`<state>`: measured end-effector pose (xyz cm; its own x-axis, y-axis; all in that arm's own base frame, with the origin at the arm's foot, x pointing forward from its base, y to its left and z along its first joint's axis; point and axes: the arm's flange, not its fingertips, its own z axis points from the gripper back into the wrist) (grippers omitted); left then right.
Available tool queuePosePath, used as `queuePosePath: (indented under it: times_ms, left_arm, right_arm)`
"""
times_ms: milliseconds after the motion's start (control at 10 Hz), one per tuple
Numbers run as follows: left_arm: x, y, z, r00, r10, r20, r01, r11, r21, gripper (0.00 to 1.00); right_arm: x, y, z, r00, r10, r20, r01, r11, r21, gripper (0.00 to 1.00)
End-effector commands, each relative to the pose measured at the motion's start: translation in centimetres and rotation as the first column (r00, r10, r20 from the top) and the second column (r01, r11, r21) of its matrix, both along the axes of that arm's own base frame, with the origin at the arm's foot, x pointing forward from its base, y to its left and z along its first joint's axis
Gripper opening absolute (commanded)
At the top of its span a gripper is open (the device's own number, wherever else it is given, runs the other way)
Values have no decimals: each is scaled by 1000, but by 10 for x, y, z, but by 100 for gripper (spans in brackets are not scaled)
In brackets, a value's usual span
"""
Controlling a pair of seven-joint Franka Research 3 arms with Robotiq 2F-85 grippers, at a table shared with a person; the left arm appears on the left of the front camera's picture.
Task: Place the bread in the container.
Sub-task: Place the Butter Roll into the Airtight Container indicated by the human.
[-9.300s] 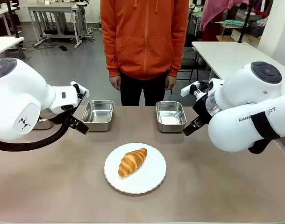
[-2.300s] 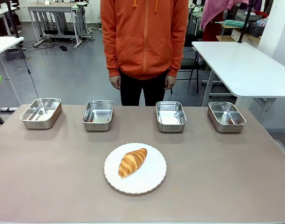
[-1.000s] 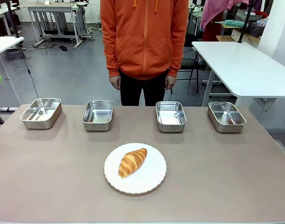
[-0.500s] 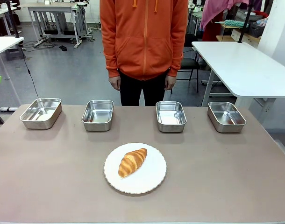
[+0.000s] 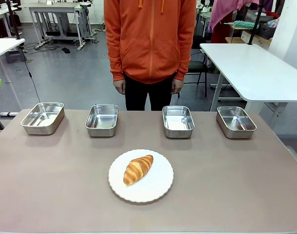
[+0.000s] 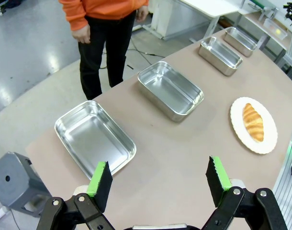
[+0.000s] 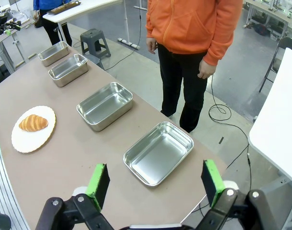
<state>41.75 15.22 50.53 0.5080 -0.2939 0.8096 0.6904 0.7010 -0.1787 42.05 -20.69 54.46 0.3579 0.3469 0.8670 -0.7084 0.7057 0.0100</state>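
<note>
— What had changed?
— Both arms had pulled back off the table (image 5: pixel 51 190). The left hand (image 6: pixel 158 166) and right hand (image 7: pixel 154 167) stood wide and empty.
— And the bread (image 5: pixel 138 169)?
— It lay on the near plate (image 5: pixel 159 184), with the far containers (image 5: pixel 178 134) unfilled.

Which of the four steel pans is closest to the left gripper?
The pan at the row's far left end, directly beyond the left gripper.

We see the front view from high above the near edge of the table (image 5: pixel 236 185), close to the plate (image 5: pixel 160 181). We look across the plate at the person (image 5: pixel 150 44). In both wrist views we look down from high up, far from the plate, one from each side. All three views share the plate.
</note>
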Motion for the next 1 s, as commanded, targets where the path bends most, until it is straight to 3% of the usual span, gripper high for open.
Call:
queuePosePath:
  times_ms: [0,900]
  left_arm:
    - [0,2,1,1000,2,9,-2,1000,-12,100]
    - [0,2,1,1000,2,9,-2,1000,-12,100]
  right_arm:
    - [1,1,0,1000,3,3,-3,1000,2,100]
    - [1,1,0,1000,3,3,-3,1000,2,100]
